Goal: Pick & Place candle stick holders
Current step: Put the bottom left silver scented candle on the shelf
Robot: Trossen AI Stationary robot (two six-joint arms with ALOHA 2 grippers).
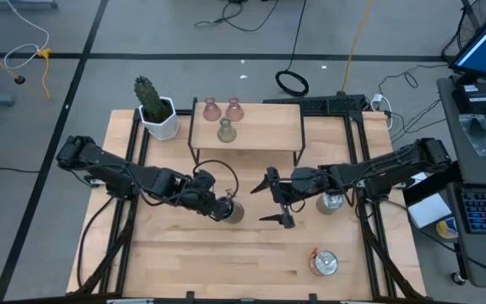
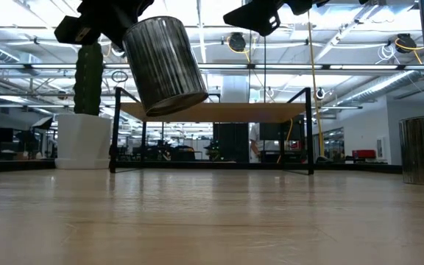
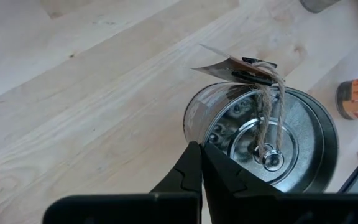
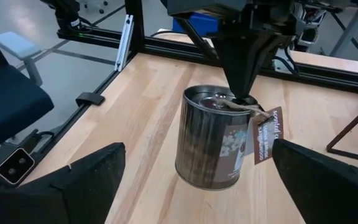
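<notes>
A shiny silver round candle stick holder [image 4: 211,143] with a twine-tied paper tag [image 4: 267,135] hangs above the table's middle, my left gripper [image 1: 224,208] shut on it. My right gripper [image 1: 266,203] stands open just right of it, its fingers [image 4: 86,180] on either side at a distance, touching nothing. A second silver holder [image 1: 332,201] stands under my right arm. A third [image 1: 323,263] stands near the front edge. Two pale pink holders [image 1: 212,108] and an olive one [image 1: 225,130] stand on the wooden shelf [image 1: 268,127]. My left gripper pinches the silver holder's upper rim [image 3: 190,127] between its two fingers [image 4: 240,74], which come slanting down from above on the table's left side. The holder hangs below the fingers, lifted clear of the table and tilted [image 2: 164,62], open top up.
A green cactus in a white pot [image 1: 156,108] stands at the far left corner. The shelf on black legs spans the far middle. Bare wood lies along the near left and middle of the table [image 1: 184,262].
</notes>
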